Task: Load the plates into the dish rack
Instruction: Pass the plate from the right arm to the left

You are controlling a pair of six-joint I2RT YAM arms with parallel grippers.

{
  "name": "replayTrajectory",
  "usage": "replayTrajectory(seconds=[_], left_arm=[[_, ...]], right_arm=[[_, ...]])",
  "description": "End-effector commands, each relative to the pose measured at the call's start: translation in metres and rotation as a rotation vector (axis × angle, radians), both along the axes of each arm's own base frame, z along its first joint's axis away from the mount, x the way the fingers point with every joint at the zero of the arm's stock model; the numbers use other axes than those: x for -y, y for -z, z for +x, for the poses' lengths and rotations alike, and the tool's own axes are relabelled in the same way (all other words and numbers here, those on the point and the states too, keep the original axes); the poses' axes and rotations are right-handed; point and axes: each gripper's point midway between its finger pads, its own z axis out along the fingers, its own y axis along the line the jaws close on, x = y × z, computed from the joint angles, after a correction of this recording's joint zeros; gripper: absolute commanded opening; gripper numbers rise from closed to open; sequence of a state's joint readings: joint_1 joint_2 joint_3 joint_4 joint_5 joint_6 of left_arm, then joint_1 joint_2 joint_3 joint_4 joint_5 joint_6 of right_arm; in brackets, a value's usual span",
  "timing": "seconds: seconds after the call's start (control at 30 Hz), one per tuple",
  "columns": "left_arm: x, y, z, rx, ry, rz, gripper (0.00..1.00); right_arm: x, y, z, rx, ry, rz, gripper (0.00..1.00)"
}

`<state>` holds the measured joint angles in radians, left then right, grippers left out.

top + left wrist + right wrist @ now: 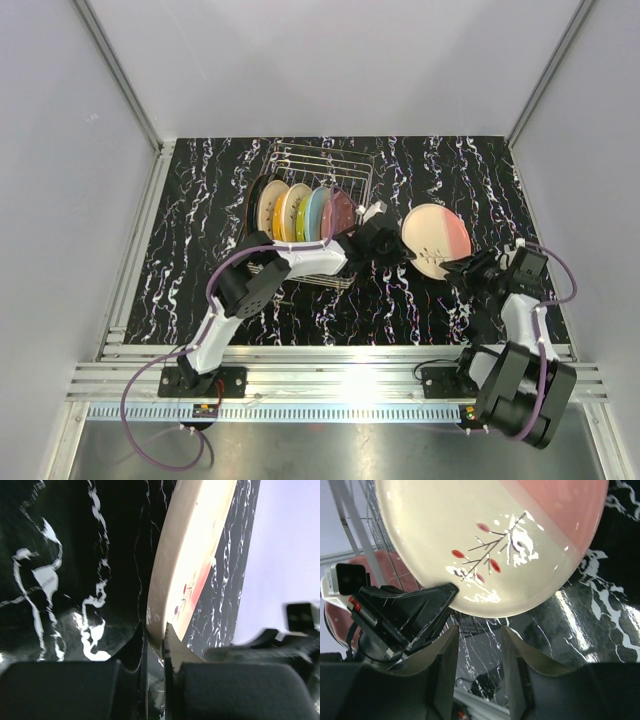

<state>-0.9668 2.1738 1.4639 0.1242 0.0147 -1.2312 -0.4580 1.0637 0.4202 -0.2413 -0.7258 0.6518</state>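
Left wrist: left tool [154, 636] clamped on rim of cream-pink plate [186, 555]; right tool [479, 636] apart

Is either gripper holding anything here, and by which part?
The left gripper pinches the cream-and-pink plate by its rim; the right gripper is open, holding nothing.

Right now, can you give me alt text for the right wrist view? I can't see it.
A cream and pink plate with a branch motif fills the top, its lower left rim clamped by the left gripper. The right gripper stands open below it, holding nothing; the dish rack shows at left.
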Motion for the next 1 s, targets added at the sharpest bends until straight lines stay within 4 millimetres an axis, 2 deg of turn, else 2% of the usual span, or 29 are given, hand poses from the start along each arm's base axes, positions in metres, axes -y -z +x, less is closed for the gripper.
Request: replayTrajectory(seconds=[0.0, 0.07, 0.17, 0.23, 0.27, 0.47, 0.5, 0.6, 0.63, 0.67, 0.73, 0.77, 0.83, 0.9, 0.93, 0.97], left_arm=[[-0.027, -0.039, 0.039, 0.125, -0.069, 0.067, 0.00], [-0.032, -0.052, 0.041, 0.159, -0.069, 0.079, 0.00], [-0.043, -0.060, 0.044, 0.192, -0.050, 0.134, 0.00], [-0.046, -0.074, 0.045, 0.225, -0.043, 0.157, 0.00], [-0.047, -0.083, 0.047, 0.254, -0.033, 0.171, 0.00], [-0.070, -0.117, 0.043, 0.322, -0.017, 0.255, 0.00], [-0.074, -0.119, 0.043, 0.328, -0.022, 0.269, 0.00], [-0.085, -0.128, 0.039, 0.352, -0.006, 0.310, 0.00], [-0.087, -0.133, 0.039, 0.360, -0.004, 0.314, 0.00], [-0.091, -0.139, 0.036, 0.371, 0.009, 0.326, 0.00], [-0.094, -0.145, 0.033, 0.380, 0.021, 0.327, 0.00], [-0.096, -0.156, 0.030, 0.396, 0.029, 0.315, 0.00], [-0.099, -0.163, 0.026, 0.403, 0.038, 0.307, 0.00], [-0.102, -0.178, 0.022, 0.424, 0.044, 0.290, 0.00], [-0.105, -0.182, 0.021, 0.433, 0.046, 0.292, 0.00], [-0.109, -0.189, 0.019, 0.442, 0.041, 0.292, 0.00]], right_arm=[[-0.002, -0.032, 0.011, 0.152, -0.052, -0.110, 0.47], [0.000, -0.040, 0.018, 0.210, -0.035, -0.177, 0.52], [-0.017, -0.054, 0.029, 0.266, -0.100, -0.243, 0.56], [-0.019, -0.061, 0.038, 0.280, -0.107, -0.324, 0.58], [-0.032, -0.060, 0.037, 0.290, -0.164, -0.356, 0.59], [-0.036, -0.070, 0.035, 0.390, -0.167, -0.524, 0.65], [-0.035, -0.074, 0.035, 0.411, -0.154, -0.539, 0.72], [-0.051, -0.081, 0.030, 0.479, -0.202, -0.598, 0.75], [-0.055, -0.084, 0.030, 0.489, -0.212, -0.607, 0.78], [-0.054, -0.082, 0.031, 0.482, -0.210, -0.641, 0.80], [-0.067, -0.084, 0.029, 0.499, -0.252, -0.661, 0.83], [-0.068, -0.086, 0.030, 0.507, -0.243, -0.683, 0.84], [-0.083, -0.093, 0.026, 0.554, -0.282, -0.714, 0.86], [-0.089, -0.099, 0.026, 0.576, -0.281, -0.765, 0.88], [-0.099, -0.101, 0.021, 0.584, -0.317, -0.777, 0.88], [-0.094, -0.102, 0.023, 0.567, -0.285, -0.808, 0.88]])
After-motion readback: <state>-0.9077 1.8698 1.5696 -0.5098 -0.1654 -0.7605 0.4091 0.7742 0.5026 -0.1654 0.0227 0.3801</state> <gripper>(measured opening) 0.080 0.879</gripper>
